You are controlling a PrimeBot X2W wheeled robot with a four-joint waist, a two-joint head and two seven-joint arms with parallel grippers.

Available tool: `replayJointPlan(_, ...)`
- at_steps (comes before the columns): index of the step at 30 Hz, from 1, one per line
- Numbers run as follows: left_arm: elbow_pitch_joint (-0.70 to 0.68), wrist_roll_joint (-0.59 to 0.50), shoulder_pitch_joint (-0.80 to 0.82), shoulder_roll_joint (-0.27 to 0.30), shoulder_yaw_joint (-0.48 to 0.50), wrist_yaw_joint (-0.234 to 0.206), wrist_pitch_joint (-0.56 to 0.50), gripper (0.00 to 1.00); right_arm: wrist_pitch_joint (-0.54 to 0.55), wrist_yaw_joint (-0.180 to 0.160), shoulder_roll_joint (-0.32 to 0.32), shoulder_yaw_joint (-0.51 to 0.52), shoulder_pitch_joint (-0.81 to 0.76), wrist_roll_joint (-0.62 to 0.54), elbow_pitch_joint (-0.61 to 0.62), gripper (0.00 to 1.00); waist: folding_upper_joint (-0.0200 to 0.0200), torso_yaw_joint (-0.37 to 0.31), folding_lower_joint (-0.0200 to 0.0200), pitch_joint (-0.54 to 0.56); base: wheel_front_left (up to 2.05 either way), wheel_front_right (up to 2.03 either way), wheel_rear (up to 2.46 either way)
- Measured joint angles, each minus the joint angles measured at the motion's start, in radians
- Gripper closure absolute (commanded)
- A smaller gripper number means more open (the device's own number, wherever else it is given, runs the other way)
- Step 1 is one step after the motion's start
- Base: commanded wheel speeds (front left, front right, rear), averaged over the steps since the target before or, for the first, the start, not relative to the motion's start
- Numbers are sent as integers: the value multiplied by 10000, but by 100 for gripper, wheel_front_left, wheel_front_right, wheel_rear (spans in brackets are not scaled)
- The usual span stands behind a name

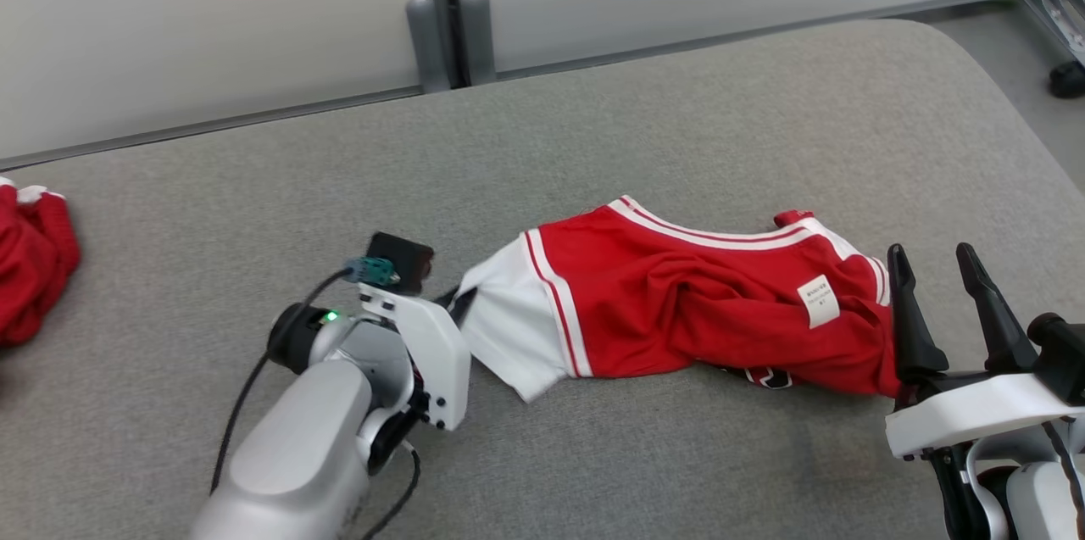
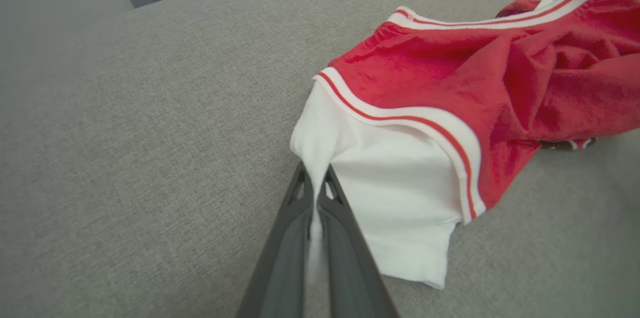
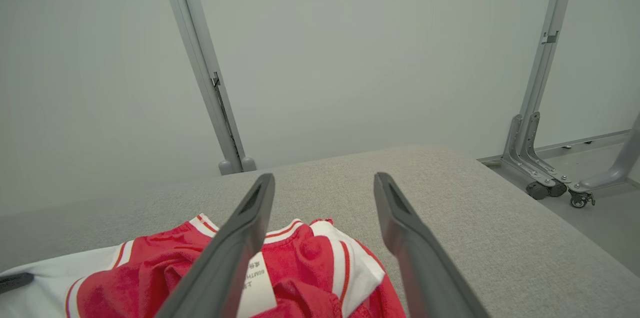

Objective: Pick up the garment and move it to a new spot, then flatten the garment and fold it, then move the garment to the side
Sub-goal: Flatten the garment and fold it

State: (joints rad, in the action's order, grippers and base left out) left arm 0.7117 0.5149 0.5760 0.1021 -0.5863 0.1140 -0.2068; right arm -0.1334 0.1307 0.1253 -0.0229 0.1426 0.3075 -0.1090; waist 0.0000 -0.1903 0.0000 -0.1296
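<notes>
**Garment nipped at its white end**

Crumpled red-and-white knit sports garment (image 1: 678, 303) lying across the middle of the grey table top (image 1: 678, 125); white end toward the left, red body with white-and-red striped trim toward the right; small white printed label (image 1: 818, 301) face up on the red part, near the right end.

Left gripper (image 2: 314, 178) clenched on a fold of the white fabric, cloth squeezed thin between the two dark fingers; rest of the white panel spread flat just beside them.

Right gripper (image 1: 932, 260) spread wide and grasping nothing; fingers level, pointing forward, well above the table at the red right-hand end; red cloth and label under the open fingers in the right wrist view.

Over at the far left edge, another bunched red cloth (image 1: 30, 269), well apart; behind the table, a grey upright post (image 1: 449, 14) against pale panels.
</notes>
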Motion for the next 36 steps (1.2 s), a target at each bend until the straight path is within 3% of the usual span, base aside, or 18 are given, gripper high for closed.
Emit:
replayJointPlan(5,-121,303,80,320,723,-481,798,100,13,0,46,-59,-94,2,-15,0,0,415,0,285,0,0,0)
replayJointPlan(20,-616,1578,-1592,2268,2817,-1685,1206,100,92,0,69,25,-261,2,19,0,0,1238,0,438,0,0,0)
replayJointPlan(25,-934,1737,-2303,2441,3104,-2153,1283,100,96,0,94,104,-289,12,17,0,0,1350,1,413,0,0,0)
replayJointPlan(28,-1137,1818,-2599,2410,3066,-2205,1177,100,96,0,100,140,-290,13,2,0,0,1417,0,407,0,0,0)
replayJointPlan(29,-1193,1814,-2681,2383,3014,-2207,1143,67,96,0,100,134,-290,13,-15,0,0,1441,0,404,0,0,0)
replayJointPlan(30,-1254,1812,-2743,2359,2968,-2209,1145,4,96,0,96,123,-289,13,-29,0,1,1461,0,404,0,0,0)
replayJointPlan(31,-1254,1812,-2743,2359,2968,-2209,1145,0,96,0,96,123,-289,13,-29,0,1,1461,0,404,0,0,0)
replayJointPlan(36,-1841,1605,-2889,2311,2759,-2311,1413,0,96,0,75,71,-287,13,-69,0,0,1510,1,454,0,0,0)
